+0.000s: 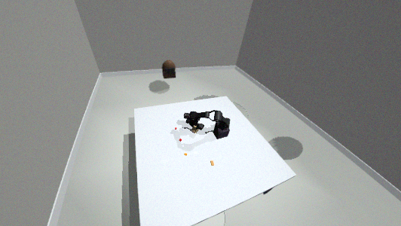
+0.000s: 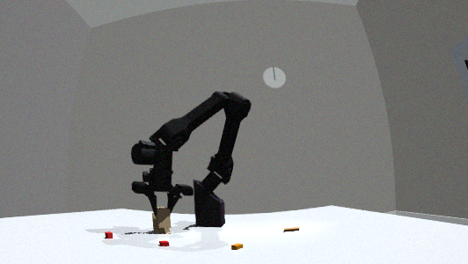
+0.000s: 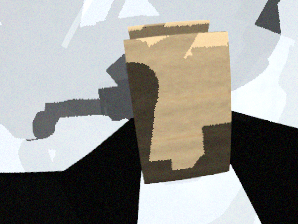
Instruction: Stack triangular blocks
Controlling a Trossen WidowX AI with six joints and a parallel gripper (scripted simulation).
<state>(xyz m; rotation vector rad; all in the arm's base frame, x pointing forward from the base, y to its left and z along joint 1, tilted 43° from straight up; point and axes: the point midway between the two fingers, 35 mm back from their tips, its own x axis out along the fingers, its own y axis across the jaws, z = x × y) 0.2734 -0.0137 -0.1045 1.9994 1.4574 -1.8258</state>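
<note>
Left to right in the exterior view: a red cube point(image 2: 108, 235) lay on the table point(image 2: 352, 238), then the block pair beneath my gripper point(image 2: 162, 206), a second red cube point(image 2: 164, 243) in front, the arm base point(image 2: 208, 207), and two orange pieces point(image 2: 237, 246) toward the right. My jaws were clamped on the upper block point(image 3: 181, 103), which sat on or just above the lower block point(image 2: 161, 225); contact could not be confirmed. In the wrist view a sliver of lower block showed past the top edge, so the ends looked uneven. Risks as I judged them: releasing now could let the upper block slide down the slope; pressing sideways to correct could shove the lower block out of place.
</note>
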